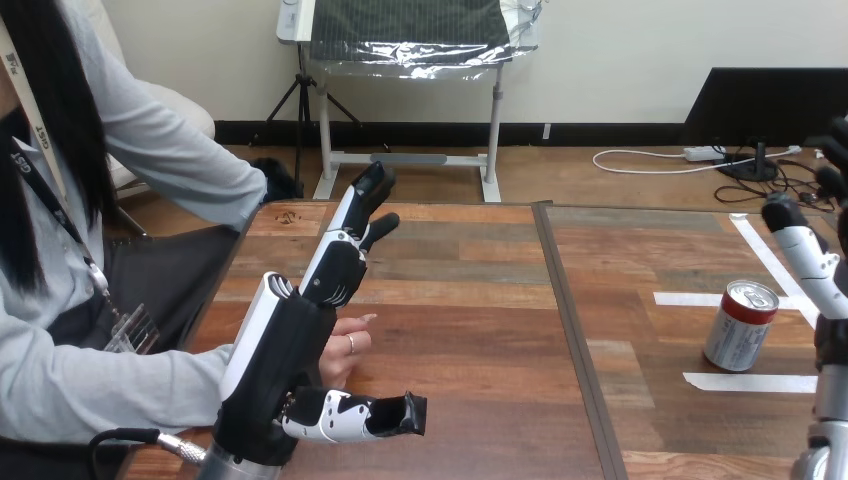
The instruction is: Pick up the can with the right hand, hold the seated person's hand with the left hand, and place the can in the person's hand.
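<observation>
A silver can with a red band [738, 330] stands upright on the right part of the table, inside white tape marks. My right hand [812, 262] is at the view's right edge, just right of the can and apart from it, with its fingers straight and open. At the left, my left hand [285, 345] is raised on edge, fingers stretched away from me and thumb pointing right. The person's hand [348, 350] lies on the table right beside my left palm, partly hidden by it. No finger of mine curls round it.
The wooden table [470, 300] has a seam [565, 300] running front to back through its middle. White tape strips [750, 381] mark the spot round the can. The person sits at the table's left side.
</observation>
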Robot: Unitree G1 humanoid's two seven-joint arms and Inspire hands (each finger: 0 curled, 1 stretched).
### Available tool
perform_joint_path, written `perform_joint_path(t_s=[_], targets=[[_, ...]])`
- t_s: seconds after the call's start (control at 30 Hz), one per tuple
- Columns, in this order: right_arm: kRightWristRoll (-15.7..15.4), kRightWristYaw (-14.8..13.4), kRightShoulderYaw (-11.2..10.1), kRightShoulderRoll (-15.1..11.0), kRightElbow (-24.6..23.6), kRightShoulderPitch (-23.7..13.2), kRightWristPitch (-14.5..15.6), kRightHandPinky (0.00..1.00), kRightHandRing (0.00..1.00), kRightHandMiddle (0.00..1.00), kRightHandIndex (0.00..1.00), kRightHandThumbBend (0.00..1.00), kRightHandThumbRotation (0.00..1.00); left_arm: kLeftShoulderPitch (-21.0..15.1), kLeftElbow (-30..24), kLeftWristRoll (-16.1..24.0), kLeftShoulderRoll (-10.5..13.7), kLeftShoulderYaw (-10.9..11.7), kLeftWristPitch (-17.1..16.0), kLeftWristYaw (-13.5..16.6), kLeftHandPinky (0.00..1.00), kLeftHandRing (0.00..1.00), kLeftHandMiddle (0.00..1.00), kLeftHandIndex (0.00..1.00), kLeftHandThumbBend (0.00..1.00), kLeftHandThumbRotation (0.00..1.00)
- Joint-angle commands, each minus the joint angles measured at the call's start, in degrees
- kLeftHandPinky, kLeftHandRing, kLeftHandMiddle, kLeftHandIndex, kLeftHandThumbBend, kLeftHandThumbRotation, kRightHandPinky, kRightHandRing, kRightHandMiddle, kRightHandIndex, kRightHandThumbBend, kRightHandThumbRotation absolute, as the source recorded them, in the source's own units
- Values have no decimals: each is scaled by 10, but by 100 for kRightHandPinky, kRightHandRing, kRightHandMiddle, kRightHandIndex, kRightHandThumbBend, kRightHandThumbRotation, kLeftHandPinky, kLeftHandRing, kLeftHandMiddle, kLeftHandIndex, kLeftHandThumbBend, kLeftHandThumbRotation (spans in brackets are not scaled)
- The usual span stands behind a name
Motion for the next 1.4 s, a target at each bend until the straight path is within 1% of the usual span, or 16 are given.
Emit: perform_joint_path(t_s=[0.0, 0.13, 0.2, 0.33, 0.4, 0.53, 0.7, 0.87, 1.13, 1.3, 1.37], targets=[[19, 14, -8, -17, 28, -61, 13, 89, 91, 88, 93, 100, 56, -33, -16, -7, 5, 9, -4, -3, 96, 100, 100, 100, 100, 64], [18, 7, -9, -22, 49, -70, 30, 90, 92, 88, 93, 100, 56, -32, -17, -7, 6, 9, -4, -5, 96, 100, 100, 100, 100, 64], [17, 5, -9, -24, 57, -73, 34, 90, 92, 88, 94, 100, 57, -31, -18, -6, 5, 11, -4, -4, 96, 100, 100, 100, 100, 64], [24, 10, -12, -26, 74, -81, 49, 90, 93, 89, 94, 100, 57, -29, -20, -11, 7, 9, -2, -7, 97, 100, 100, 100, 100, 65], [23, 10, -12, -27, 80, -84, 54, 90, 93, 89, 94, 100, 58, -29, -21, -13, 7, 8, -2, -8, 97, 100, 100, 100, 100, 65], [14, 0, -12, -33, 98, -90, 68, 89, 93, 88, 94, 100, 59, -29, -21, -11, 7, 10, -5, -7, 97, 100, 100, 100, 100, 65], [13, -1, -13, -37, 116, -98, 83, 89, 92, 87, 94, 100, 59, -28, -24, -10, 8, 12, -5, -6, 97, 100, 100, 100, 100, 65], [9, -5, -10, -43, 133, -105, 114, 90, 91, 87, 93, 100, 59, -28, -26, -11, 9, 11, -6, -7, 98, 100, 100, 100, 100, 65], [6, -7, -8, -48, 157, -114, 143, 93, 91, 87, 92, 100, 55, -24, -35, -29, 11, 3, 2, -15, 100, 100, 100, 100, 100, 64], [2, -8, -4, -50, 170, -117, 162, 93, 91, 88, 92, 100, 55, -21, -42, -36, 11, 2, 5, -19, 100, 100, 100, 100, 100, 63], [-4, -13, -1, -52, 175, -118, 173, 94, 91, 88, 92, 100, 56, -20, -44, -36, 11, 2, 5, -20, 100, 100, 100, 100, 100, 63]])
